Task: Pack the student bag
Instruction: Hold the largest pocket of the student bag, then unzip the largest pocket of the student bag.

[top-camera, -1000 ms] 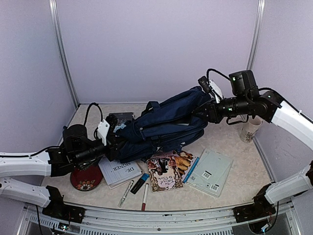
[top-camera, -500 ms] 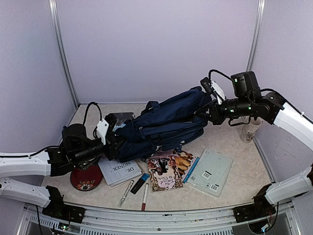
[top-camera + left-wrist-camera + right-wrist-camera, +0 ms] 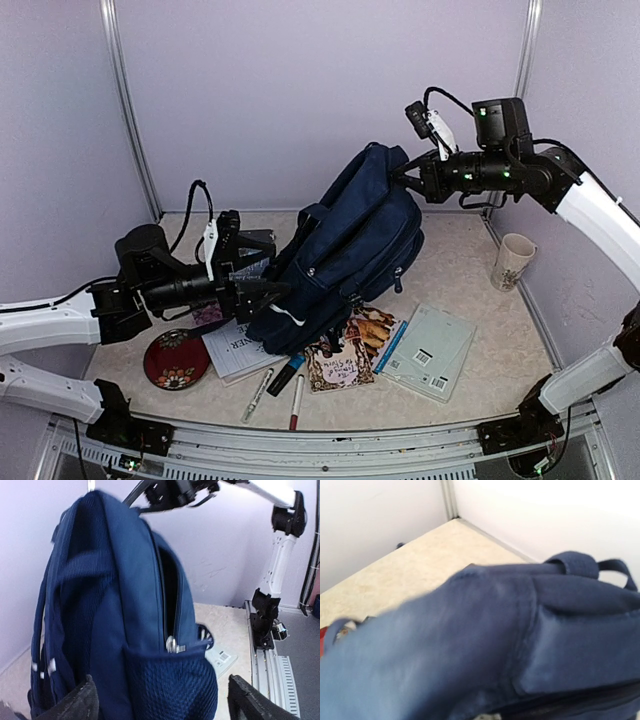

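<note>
The student bag (image 3: 350, 255) is navy blue and stands tilted upright on the table, hanging by its top. My right gripper (image 3: 405, 178) is shut on the bag's top edge, high near the back wall. In the right wrist view the bag (image 3: 485, 645) fills the lower part of the frame and hides the fingers. My left gripper (image 3: 262, 290) is open at the bag's lower left side. In the left wrist view its fingers (image 3: 82, 700) stand wide on either side of the bag (image 3: 125, 580), whose side zip (image 3: 172, 644) is partly open.
In front of the bag lie a white book (image 3: 240, 350), a picture book (image 3: 345, 355), a pale green notebook (image 3: 430, 350) and several markers (image 3: 280, 385). A red patterned dish (image 3: 176, 362) sits at the left. A mug (image 3: 511, 262) stands at the right.
The right gripper has risen with the bag's top, pulling the bag from a low slant between both grippers to more upright. The left gripper has opened and let go of the bag's lower end.
</note>
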Controlling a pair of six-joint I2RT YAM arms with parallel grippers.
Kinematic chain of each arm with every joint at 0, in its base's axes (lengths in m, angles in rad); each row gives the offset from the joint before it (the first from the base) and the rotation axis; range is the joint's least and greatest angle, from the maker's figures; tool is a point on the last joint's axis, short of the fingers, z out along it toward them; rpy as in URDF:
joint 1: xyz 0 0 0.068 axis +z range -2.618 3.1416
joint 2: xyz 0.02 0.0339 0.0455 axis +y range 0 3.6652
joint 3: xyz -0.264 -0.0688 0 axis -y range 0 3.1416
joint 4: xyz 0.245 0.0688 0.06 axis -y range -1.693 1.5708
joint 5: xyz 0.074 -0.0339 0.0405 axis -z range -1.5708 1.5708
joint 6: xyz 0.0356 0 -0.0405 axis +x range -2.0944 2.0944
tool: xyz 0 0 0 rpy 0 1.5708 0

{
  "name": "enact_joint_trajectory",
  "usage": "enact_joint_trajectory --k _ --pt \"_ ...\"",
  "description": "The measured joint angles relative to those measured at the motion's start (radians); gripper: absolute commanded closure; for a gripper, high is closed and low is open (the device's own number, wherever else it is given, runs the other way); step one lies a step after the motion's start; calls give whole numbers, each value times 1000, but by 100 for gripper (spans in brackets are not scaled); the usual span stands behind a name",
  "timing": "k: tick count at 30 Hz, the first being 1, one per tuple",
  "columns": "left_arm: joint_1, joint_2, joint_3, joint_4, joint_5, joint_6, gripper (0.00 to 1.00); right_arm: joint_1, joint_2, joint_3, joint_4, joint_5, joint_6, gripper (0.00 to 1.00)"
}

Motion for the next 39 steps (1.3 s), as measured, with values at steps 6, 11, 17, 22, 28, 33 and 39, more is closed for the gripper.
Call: enact_joint_trajectory --k 6,11,17,22,28,33,39 --pt "-1 0 211 -28 89 -16 1 53 58 40 2 -15 -21 100" --pt "-6 61 376 -20 75 -81 1 97 85 90 6 -10 -35 100" --pt "-60 315 570 -51 -122 -87 1 138 109 123 12 1 -46 100" --pt "-111 447 631 -138 -282 -36 49 148 120 140 12 5 -51 100" --pt "-108 441 618 -140 -361 5 100 150 120 141 12 6 -58 100" --pt "-110 362 519 -80 -363 38 100 154 117 140 11 1 -63 100" --pt "-112 253 422 -53 -359 101 100 34 76 104 14 -4 -61 100"
